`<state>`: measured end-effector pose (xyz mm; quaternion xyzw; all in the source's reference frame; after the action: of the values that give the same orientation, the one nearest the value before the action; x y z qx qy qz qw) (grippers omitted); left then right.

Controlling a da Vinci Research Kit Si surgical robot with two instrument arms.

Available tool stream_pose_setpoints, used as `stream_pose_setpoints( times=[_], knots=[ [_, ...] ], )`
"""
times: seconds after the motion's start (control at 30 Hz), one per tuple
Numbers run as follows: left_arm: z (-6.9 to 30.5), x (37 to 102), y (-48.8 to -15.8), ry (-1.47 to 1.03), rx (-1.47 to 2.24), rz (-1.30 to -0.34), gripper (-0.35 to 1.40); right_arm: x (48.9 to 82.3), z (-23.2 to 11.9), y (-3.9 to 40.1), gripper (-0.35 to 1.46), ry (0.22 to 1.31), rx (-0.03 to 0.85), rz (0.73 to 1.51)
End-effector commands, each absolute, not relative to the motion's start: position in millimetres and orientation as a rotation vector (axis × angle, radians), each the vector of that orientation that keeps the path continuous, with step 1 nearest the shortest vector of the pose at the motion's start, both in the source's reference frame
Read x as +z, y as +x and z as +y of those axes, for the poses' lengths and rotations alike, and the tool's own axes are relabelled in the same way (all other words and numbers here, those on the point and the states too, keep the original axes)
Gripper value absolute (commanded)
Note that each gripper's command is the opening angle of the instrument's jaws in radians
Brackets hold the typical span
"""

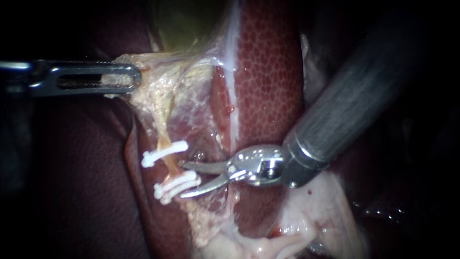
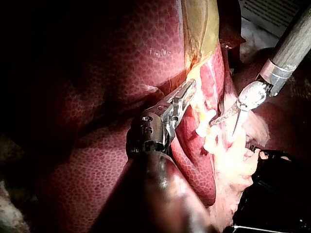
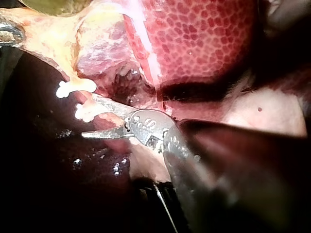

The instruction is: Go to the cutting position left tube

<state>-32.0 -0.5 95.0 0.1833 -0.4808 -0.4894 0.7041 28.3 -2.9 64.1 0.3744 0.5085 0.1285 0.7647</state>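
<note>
tube [image 1: 168,166] – thin, yellow-orange, running steeply downward; one white clip [image 1: 165,153] crosses it, a pair of clips [image 1: 176,186] sits just below – bare tube between.

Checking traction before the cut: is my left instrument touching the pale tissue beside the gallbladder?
Touching. In the endoscope view the left instrument has its jaws shut on the pale tissue, which shows through the jaw's slot and fans out from the tip.

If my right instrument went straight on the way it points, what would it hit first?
Probably the tube, between the upper clip and the lower clips; the lower clips lie close to that line and depth is unclear.
</note>
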Motion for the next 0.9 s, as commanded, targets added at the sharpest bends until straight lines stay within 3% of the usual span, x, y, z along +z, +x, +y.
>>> stream_pose_setpoints(
  times=[0.03,0.9],
  knots=[
    [-0.5,94.9,-32.0,0.408,-1.089,-1.069,-0.35,64.1,-2.8,28.2,1.18,0.812,0.282,1.105],
    [-0.6,94.7,-32.3,0.406,-1.091,-1.068,-0.35,66.4,-3.0,31.1,1.27,0.803,0.283,1.104]
  ],
)
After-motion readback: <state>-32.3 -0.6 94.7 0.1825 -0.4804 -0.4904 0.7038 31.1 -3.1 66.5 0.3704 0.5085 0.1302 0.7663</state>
